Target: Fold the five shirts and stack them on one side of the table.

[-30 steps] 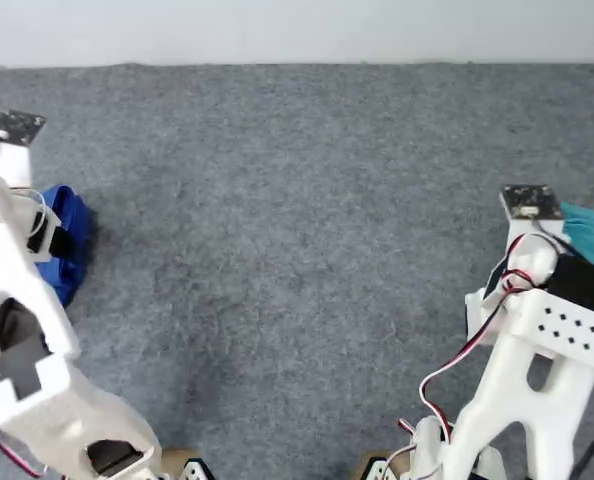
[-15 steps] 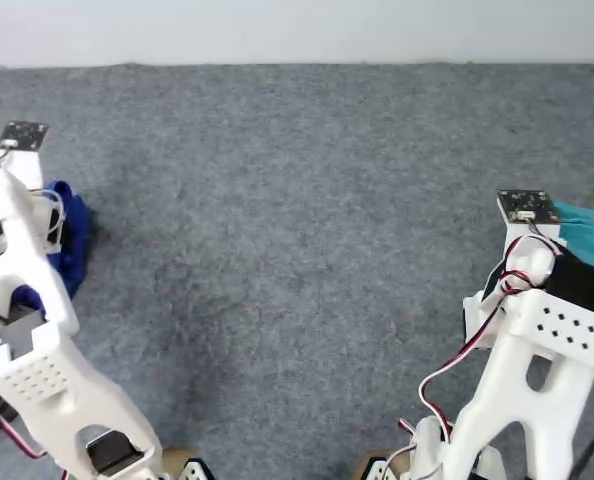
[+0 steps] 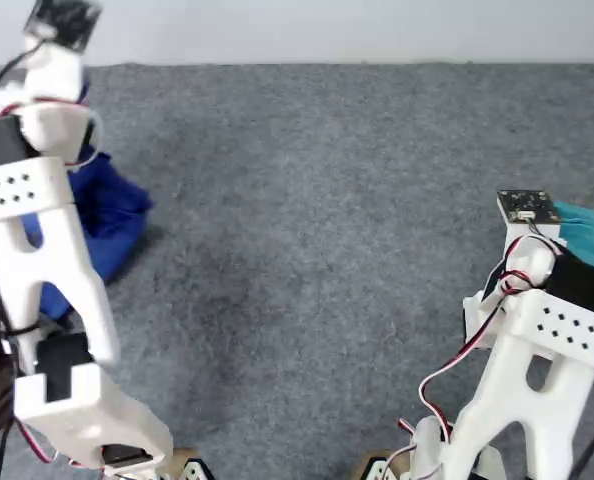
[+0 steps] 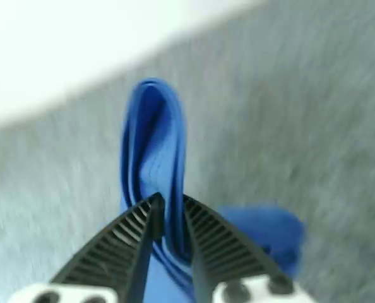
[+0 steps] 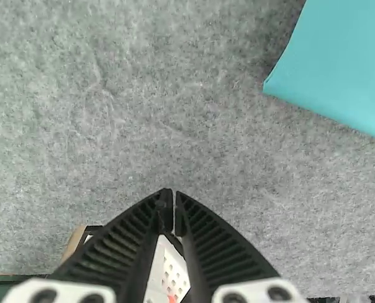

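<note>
A blue shirt (image 3: 105,215) hangs crumpled at the table's left side, lifted off the grey felt. My left gripper (image 4: 170,208) is shut on the blue shirt (image 4: 151,145), and a fold of cloth runs up between its black fingers. In the high view the left arm (image 3: 37,180) stands tall at the left edge. A teal shirt (image 3: 589,235) lies flat at the right edge, and its corner (image 5: 339,69) lies beyond my right gripper (image 5: 168,201). The right gripper is shut on nothing, low over bare felt.
The grey felt table (image 3: 317,220) runs to a white wall at the back. The right arm (image 3: 537,340) stands at the front right, with red and white wires along it. The left arm's base fills the front left corner.
My left arm has swung up and toward the back of the table, pulling the blue shirt up and to the right with it. The right arm has not moved.
</note>
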### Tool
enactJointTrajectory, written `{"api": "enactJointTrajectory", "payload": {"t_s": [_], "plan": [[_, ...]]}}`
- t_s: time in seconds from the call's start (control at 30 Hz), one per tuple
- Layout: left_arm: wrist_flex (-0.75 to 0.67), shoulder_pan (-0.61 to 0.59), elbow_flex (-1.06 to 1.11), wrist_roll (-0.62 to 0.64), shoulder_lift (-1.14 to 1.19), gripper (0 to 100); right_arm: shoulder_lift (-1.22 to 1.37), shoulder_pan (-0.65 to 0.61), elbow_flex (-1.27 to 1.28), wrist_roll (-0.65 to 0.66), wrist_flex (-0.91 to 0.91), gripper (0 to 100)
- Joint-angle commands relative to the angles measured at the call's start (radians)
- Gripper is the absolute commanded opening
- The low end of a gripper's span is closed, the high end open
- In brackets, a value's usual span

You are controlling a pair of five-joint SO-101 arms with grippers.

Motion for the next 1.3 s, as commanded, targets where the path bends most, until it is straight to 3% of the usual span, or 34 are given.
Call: {"api": "enactJointTrajectory", "payload": {"t_s": [0.0, 0.4, 0.57, 0.73, 1.0, 1.13, 1.27], "plan": [[-0.003, 0.109, -0.114, 0.054, -0.11, 1, -0.024, -0.008, -0.008, -0.002, 0.038, 2.9], [0.002, 0.494, -0.337, 0.12, -0.147, 1, -0.024, -0.005, -0.008, -0.002, 0.038, 2.9], [0.061, 0.534, -0.332, 0.12, -0.144, 1, -0.025, -0.005, -0.008, -0.002, 0.038, 2.9], [0.264, 0.457, -0.232, 0.12, -0.12, 1, -0.025, -0.01, -0.008, -0.002, 0.038, 2.9], [0.256, 0.176, 0.24, 0.132, -0.147, 1, -0.025, -0.012, -0.008, -0.002, 0.038, 2.9], [0.146, 0.002, 0.435, 0.132, -0.147, 1, -0.025, -0.016, -0.008, -0.002, 0.036, 2.9], [0.08, -0.163, 0.533, 0.126, -0.15, 1, -0.025, -0.113, -0.011, -0.003, 0.036, 2.9]]}}
